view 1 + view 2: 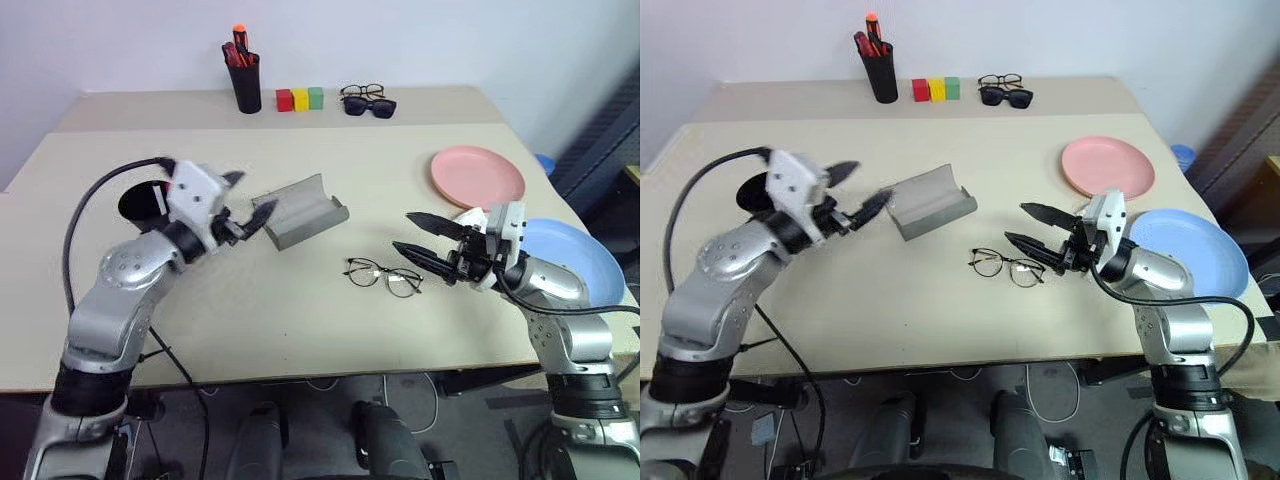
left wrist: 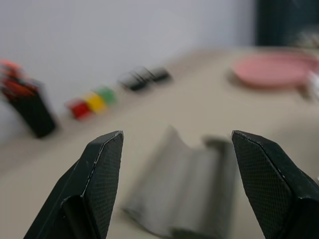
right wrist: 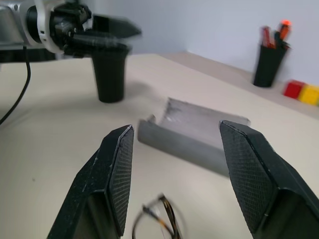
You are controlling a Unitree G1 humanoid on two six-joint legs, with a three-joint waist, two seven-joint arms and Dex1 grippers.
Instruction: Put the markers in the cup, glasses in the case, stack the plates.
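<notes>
Matte beige table (image 1: pixel 300 300). Smooth round light blue plastic plate (image 1: pixel 575 255) by my right arm; grey ridged clamshell case (image 1: pixel 300 212) lies open mid-table. Thin black wire-framed glasses (image 1: pixel 384 277) beside it. My left gripper (image 1: pixel 250 205) and right gripper (image 1: pixel 418 236): both spread, empty.

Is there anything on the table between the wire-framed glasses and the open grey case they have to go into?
Nothing visible does. The glasses lie on bare table just in front of the open case, with only tabletop between them. The left end effector hovers at the case's left end, off that path.
</notes>
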